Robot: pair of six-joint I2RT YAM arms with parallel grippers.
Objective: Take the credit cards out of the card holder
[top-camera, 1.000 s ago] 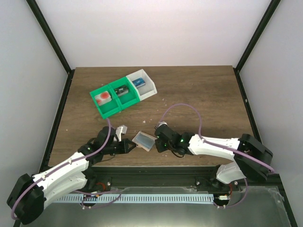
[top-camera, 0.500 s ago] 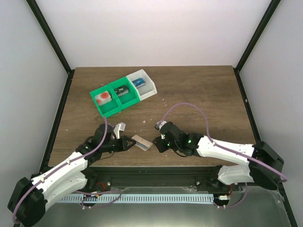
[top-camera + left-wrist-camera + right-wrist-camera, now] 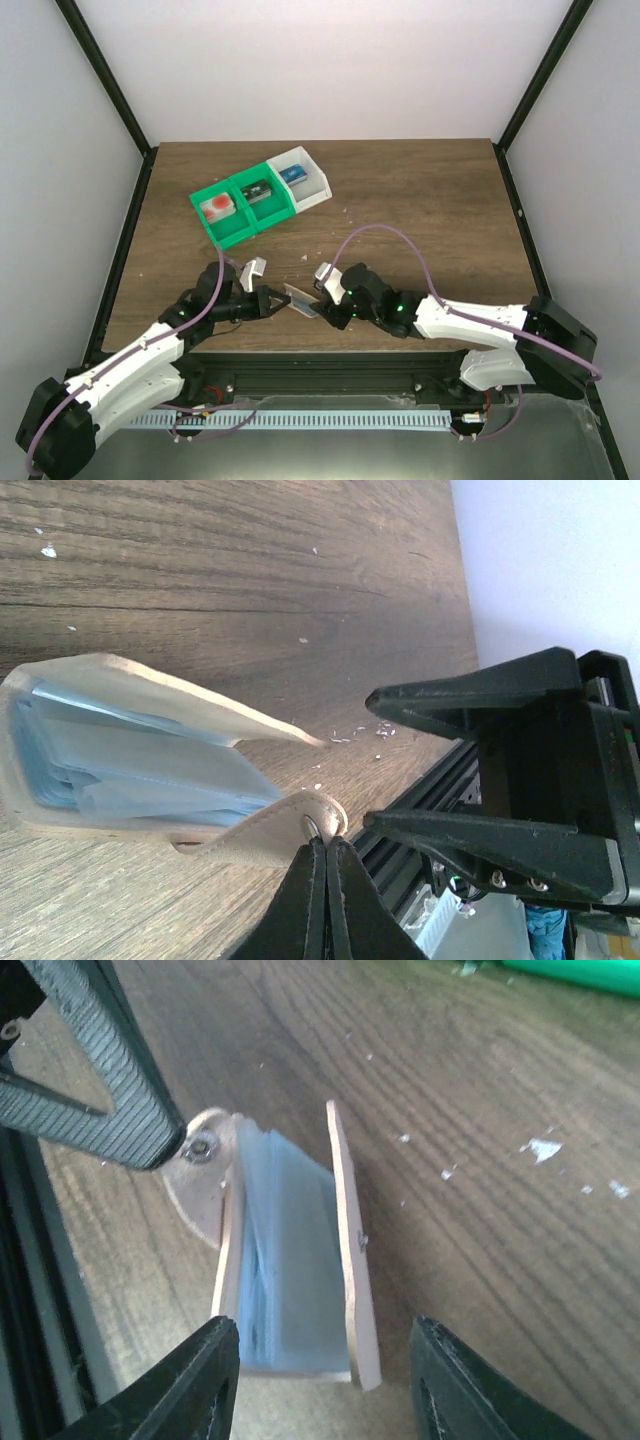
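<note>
The left hand (image 3: 322, 845) is pinched fully closed on the small tan tab (image 3: 290, 830) of the card holder (image 3: 345, 1250), holding the sleeve long edge down in the air above the worktop (image 3: 480, 1110) with its two flaps spread in a narrow V. The credit cards (image 3: 290, 1230) sit between those flaps as a blue stack, none of them out yet. The right hand (image 3: 322, 1355) holds nothing. Its jaws stand partly apart, one on each side of the open mouth, which lies just ahead of its fingertips and does not appear to touch them.

The likeliest failures, as I judge them:

- The jaws look set about as wide as the holder itself. If they close here, they may clamp the tan flaps and not the cards, squeezing the V shut and trapping the stack.
- The left hand's grip is on the tab alone, a small floppy piece at the end farthest from the right hand. A firm pull on the cards could swing or drag the whole sleeve toward the right hand, or slip the tab free.
- The cards are thin and stacked tightly, so a fingertip may skid over their edges or bring several out at once.
- The dark frame rail (image 3: 25, 1290) runs close beside both hands, so a card that slips loose could slide off the worktop there.
</note>
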